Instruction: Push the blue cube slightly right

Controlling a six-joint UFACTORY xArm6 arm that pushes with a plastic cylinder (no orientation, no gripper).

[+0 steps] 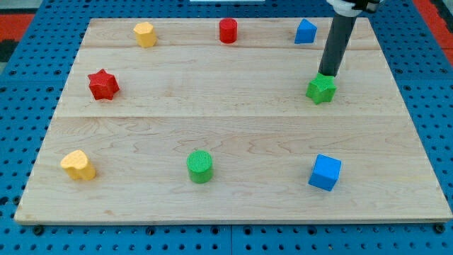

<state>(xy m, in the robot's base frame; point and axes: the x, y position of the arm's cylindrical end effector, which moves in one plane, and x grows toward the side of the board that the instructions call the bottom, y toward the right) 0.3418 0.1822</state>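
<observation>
The blue cube (pixel 325 172) sits near the view's bottom right of the wooden board (pixel 233 120). My tip (pixel 328 74) is at the upper right, touching the top edge of the green star block (pixel 321 89). The tip is well above the blue cube in the view, roughly in line with it. A second blue block (pixel 305 32), with a slanted top, stands near the board's top edge, up and left of the rod.
A red cylinder (pixel 228 30) and a yellow block (pixel 144 34) stand along the top edge. A red star (pixel 103 84) is at the left. A yellow heart-shaped block (pixel 78 165) and a green cylinder (pixel 200 166) sit along the bottom. Blue pegboard surrounds the board.
</observation>
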